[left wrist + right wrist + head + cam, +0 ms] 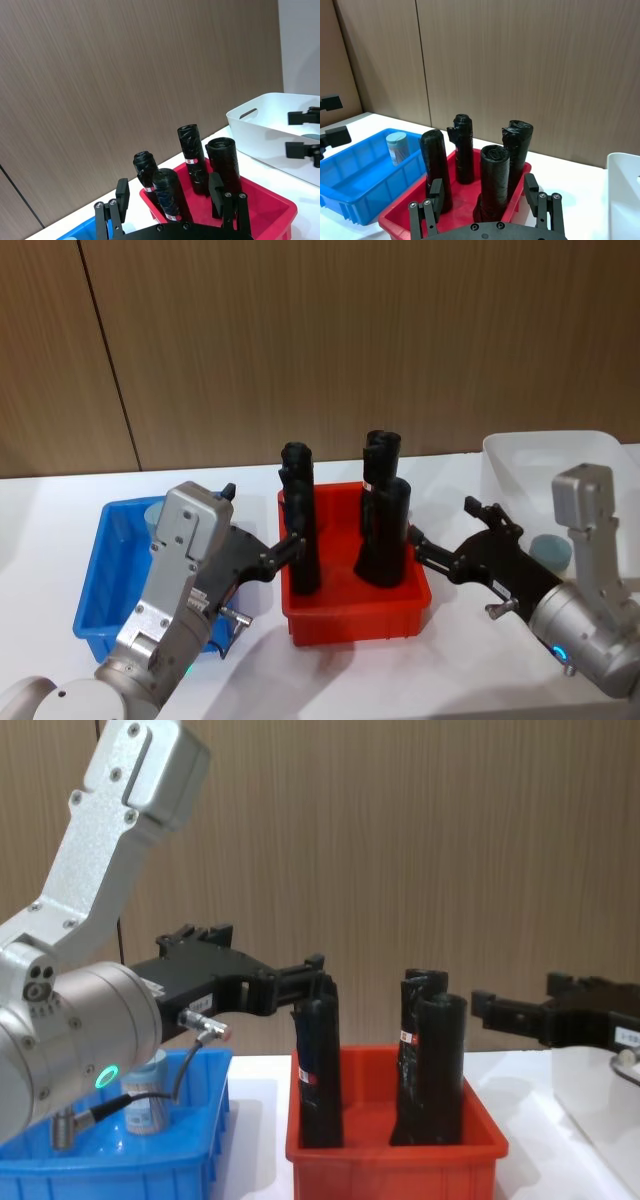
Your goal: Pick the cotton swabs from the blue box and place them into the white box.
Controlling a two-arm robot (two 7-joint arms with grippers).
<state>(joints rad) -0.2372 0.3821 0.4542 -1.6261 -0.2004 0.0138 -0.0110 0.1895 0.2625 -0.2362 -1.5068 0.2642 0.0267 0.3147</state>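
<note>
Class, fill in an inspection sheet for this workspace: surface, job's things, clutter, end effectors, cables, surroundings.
Surface: white table carrying three bins in a row.
Job's things: one cotton swabs jar upright in the blue box; a second jar in the white box.
Clutter: red bin between the boxes, holding four upright black rolls.
End effectors: left end effector and right end effector open, empty, either side of the red bin.
Cables: thin grey lead at the left wrist, above the blue box.
Surroundings: wood-panelled wall.
</note>
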